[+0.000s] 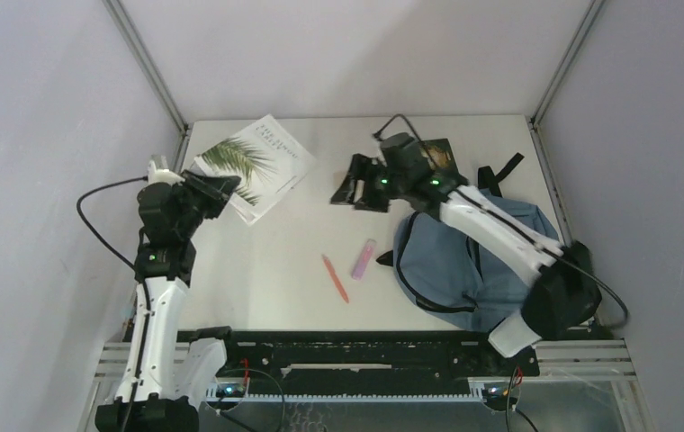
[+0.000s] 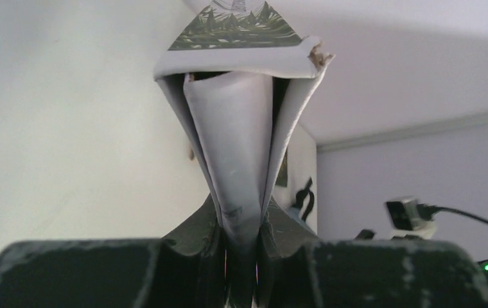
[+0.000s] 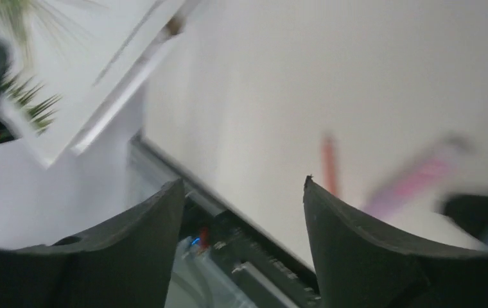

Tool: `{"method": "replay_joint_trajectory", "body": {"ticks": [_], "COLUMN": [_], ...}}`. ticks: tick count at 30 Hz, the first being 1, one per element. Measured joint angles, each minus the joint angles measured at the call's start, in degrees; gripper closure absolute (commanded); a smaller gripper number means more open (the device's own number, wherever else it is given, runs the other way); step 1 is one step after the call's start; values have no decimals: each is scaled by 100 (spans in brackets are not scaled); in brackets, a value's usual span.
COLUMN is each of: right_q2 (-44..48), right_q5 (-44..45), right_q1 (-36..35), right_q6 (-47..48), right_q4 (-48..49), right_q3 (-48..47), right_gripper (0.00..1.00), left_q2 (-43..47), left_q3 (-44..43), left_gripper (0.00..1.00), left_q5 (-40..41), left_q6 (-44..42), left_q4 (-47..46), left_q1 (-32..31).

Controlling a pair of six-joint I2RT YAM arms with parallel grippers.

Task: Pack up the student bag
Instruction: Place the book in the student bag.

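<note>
The dusty-blue student bag (image 1: 464, 265) lies at the right of the table, under my right arm. My left gripper (image 1: 215, 189) is shut on the edge of a white book with a palm-leaf cover (image 1: 256, 165). In the left wrist view its pages (image 2: 235, 135) bow out between the closed fingers of the left gripper (image 2: 241, 224). My right gripper (image 1: 356, 192) is open and empty, above the table's middle back, left of the bag. In the right wrist view, the right gripper (image 3: 241, 189) frames bare table, with the book (image 3: 100, 77) at upper left.
A red pen (image 1: 335, 277) and a pink marker (image 1: 364, 258) lie on the white table (image 1: 275, 270) left of the bag; both show blurred in the right wrist view, pen (image 3: 329, 168) and marker (image 3: 415, 179). A dark booklet (image 1: 439, 153) lies at the back behind the right arm.
</note>
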State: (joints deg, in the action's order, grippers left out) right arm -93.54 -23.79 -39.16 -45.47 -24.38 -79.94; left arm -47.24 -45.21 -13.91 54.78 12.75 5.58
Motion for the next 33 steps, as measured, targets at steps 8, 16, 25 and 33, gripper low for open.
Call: {"method": "replay_joint_trajectory", "body": {"ticks": [8,16,25,33], "right_q2": [1543,824,516,450], "right_q5": [3368,3792,4022,4330], "right_q1": [-70,-74,-343,-374], "right_q6": [1029,990,828,741], "right_q4": [-1915,-2291,-2232,-2365], "right_q3": [977,1547,1547,1552], "right_gripper": [13,15,32,100], "left_q2": [-214,-855,-883,-787], "left_q3": [-595,-595,-592,-579], "left_gripper": [98,100,100,100], "left_q5": [-1694,-2304,-2389,-2400], "left_q6": [-1060,-1493,-1578,-1582], "left_q4": [190,472,459,457], "left_q1": [-142,-1036,-1073,-1211]}}
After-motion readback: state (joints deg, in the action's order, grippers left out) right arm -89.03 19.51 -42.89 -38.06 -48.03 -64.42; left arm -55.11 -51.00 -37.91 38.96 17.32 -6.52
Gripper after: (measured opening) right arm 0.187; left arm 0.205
